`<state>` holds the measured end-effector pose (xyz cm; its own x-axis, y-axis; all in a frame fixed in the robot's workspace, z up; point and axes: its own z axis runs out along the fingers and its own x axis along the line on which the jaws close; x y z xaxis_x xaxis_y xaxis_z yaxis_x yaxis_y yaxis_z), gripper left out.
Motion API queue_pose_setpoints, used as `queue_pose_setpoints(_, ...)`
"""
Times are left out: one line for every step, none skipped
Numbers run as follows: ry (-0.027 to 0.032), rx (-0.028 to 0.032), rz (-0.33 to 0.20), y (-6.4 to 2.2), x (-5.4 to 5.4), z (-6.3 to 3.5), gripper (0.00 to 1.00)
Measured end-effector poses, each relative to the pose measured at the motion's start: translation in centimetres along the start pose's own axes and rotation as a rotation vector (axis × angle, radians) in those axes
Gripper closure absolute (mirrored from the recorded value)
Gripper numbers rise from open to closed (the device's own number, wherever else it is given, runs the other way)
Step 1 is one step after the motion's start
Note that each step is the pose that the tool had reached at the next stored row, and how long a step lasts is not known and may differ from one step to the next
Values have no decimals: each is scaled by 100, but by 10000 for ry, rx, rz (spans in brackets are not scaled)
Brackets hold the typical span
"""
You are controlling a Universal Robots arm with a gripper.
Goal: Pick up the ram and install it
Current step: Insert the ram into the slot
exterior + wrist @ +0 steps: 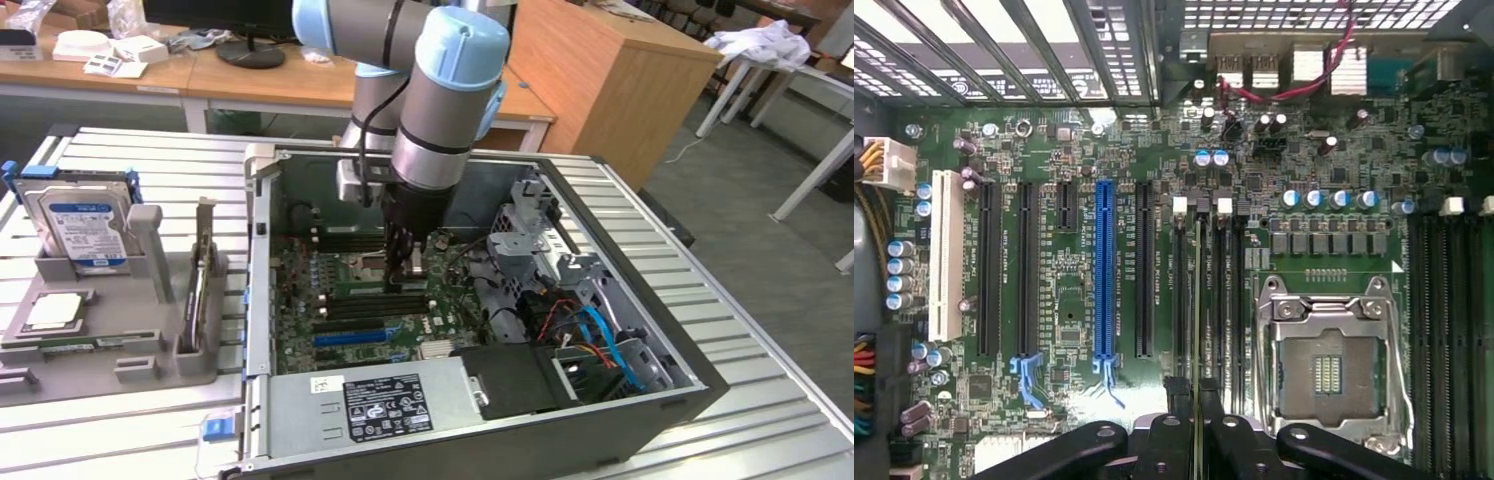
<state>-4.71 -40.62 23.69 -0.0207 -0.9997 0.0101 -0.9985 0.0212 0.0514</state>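
The motherboard (1069, 300) is green with a blue slot (1104, 270) and a white slot (946, 255); the ram (1199, 300) shows green.

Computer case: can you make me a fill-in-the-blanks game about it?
The gripper has its jaws ___ on the ram. The slot between black slots is ___. The hard drive stands ___ the computer case. The processor socket is ___.
Missing: shut, blue, outside, empty.
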Motion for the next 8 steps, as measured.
queue_pose_setpoints(-1, 0, 0, 1, 3, 12, 86)
queue_pose_setpoints(3, -1, 0, 1, 3, 13, 86)
queue_pose_setpoints(3, -1, 0, 1, 3, 13, 86)
queue_pose_setpoints(3, 0, 0, 1, 3, 13, 86)
queue_pose_setpoints(3, -1, -1, 1, 3, 13, 86)
queue_pose_setpoints(3, -1, 0, 3, 3, 14, 86)
queue_pose_setpoints(2, 1, 0, 7, 9, 16, 86)
queue_pose_setpoints(0, 1, 0, 12, 21, 18, 86)
